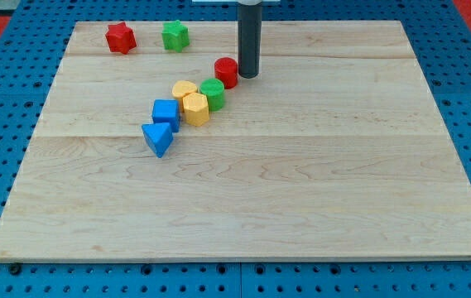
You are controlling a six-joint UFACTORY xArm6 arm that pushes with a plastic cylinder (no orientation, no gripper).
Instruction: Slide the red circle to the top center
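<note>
The red circle (226,72) stands on the wooden board (301,190), left of centre in the upper part. My tip (247,75) rests on the board right beside the red circle, on its right side, touching or nearly touching it. A green circle (213,93) sits just below and left of the red circle, touching it or nearly so.
Two yellow blocks (184,89) (195,108) lie left of the green circle. A blue cube (166,112) and a blue triangle (158,138) lie further left and lower. A red star (120,37) and a green star (175,36) sit near the top left edge.
</note>
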